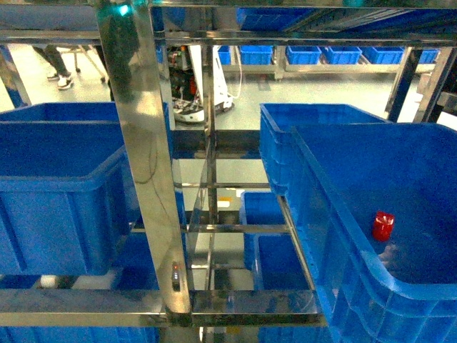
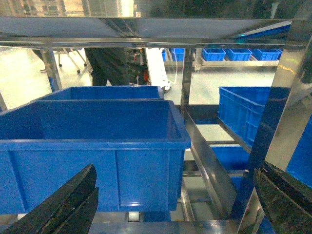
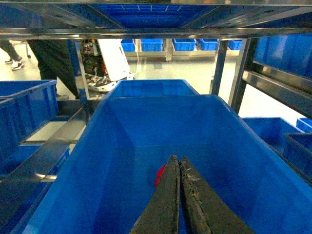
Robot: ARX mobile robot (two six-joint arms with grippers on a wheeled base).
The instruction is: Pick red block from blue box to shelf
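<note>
Behind the shelf (image 1: pixel 146 179) a pale warehouse floor shows, with more racks carrying small blue bins (image 1: pixel 314 54) along the far wall, a white machine (image 1: pixel 207 86) standing on the floor, and the legs of a person (image 1: pixel 53 61) at the upper left. Steel posts and rails of the shelf cross the whole head view, and several blue crates sit on its tiers.

On the right side of the shelf there is the blue box (image 1: pixel 335 214), a large tub with smooth walls. Its colour here looks deep blue, not pale. Inside it, on the floor of the tub near the left wall in the head view, stands the red block (image 1: pixel 383 226), upright and apart from the walls. In the right wrist view the block (image 3: pixel 160 174) is only partly visible, just to the left of the dark fingers.

At the right gripper (image 3: pixel 179 163) the two fingers are pressed together with nothing between them, above the floor of the box and not touching the block.

At the left gripper (image 2: pixel 170 209) the fingers are spread wide, one at each lower corner of its view, holding nothing. In front of it is another blue crate (image 2: pixel 92 161) on the left side of the shelf.
</note>
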